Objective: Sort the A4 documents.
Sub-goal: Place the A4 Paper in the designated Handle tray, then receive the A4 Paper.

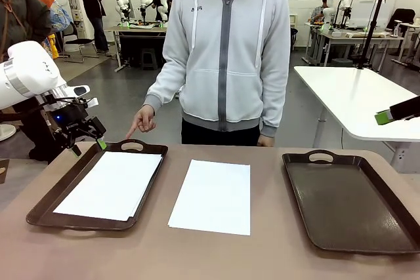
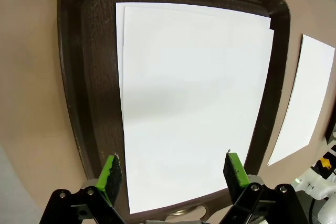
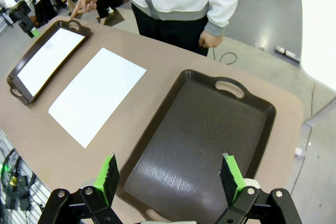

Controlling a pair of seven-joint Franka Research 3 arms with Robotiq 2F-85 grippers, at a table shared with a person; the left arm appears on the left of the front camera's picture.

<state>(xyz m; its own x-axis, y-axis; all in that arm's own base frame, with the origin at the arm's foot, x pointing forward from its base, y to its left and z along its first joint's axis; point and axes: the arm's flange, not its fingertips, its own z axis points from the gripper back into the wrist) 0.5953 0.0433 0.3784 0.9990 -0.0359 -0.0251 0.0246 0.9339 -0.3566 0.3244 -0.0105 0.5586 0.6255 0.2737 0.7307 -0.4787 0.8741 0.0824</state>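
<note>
**Documents.** A stack of A4 documents lies flat in the left tray. Its long axis runs from the robot's side towards the person, with the far end leaning slightly to the picture's right, in line with the tray. The left wrist view shows at least two sheets, slightly offset, with a lower sheet's edge showing along one long side and at one far corner. A single A4 sheet lies flat on the bare table between the two trays, touching neither. Its long axis also runs near to far. The right tray holds no paper.

**Left gripper.** The left gripper hangs at the far-left corner of the left tray. In its wrist view the jaws are spread wide, with the green pads above the stack's short edge. It holds nothing, and no contact with paper or tray is visible.

**Right gripper.** The right gripper is raised above the near end of the right tray. Its jaws are spread wide and hold nothing.

**Person.** The person stands at the far side. One hand points a finger down at the far handle of the left tray.
</note>
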